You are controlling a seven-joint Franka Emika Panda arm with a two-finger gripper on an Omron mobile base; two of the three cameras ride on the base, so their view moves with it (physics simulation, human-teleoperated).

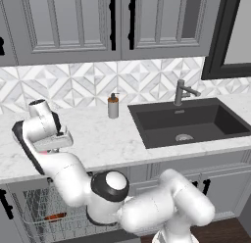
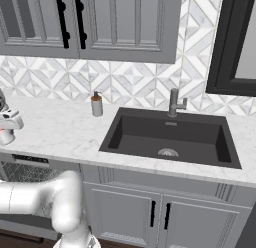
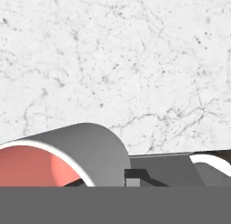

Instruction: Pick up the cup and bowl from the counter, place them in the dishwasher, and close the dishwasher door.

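Cup (image 3: 63, 157) is sitting at the gripper (image 3: 133, 179), above the counter (image 1: 105, 139); I cannot tell whether the fingers are clamping it. Bowl (image 1: 55, 217) is lying in the dishwasher (image 1: 34, 205) rack, so carrying the cup there comes next

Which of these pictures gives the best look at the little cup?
The hand view: the cup looms large, its grey wall and red-pink inside plain. In the right base view it is a small pale shape at the left edge; in the left base view, just a pink sliver.
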